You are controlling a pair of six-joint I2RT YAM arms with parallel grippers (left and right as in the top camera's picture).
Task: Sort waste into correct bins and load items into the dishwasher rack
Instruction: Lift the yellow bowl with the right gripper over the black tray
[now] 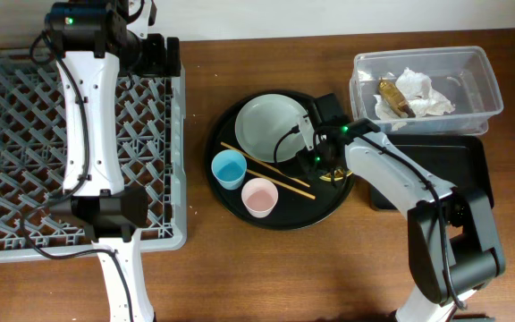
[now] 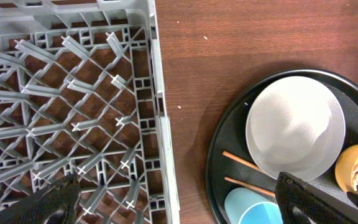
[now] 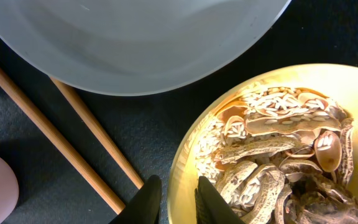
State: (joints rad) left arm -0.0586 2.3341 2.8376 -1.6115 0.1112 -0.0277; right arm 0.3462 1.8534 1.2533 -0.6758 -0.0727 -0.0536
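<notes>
The small yellow bowl stands on the right part of the large round black tray, just beside the pale grey-green round plate. It is filled with tan noodle-like food scraps, some in flat strips, some like small grains. The right gripper is narrow: its two black fingers straddle the bowl's rim, one inside and one outside. The pair of thin wooden chopsticks lies left of the bowl. The left gripper is spread wide above the far right edge of the grey plastic dishwasher rack and holds nothing.
</notes>
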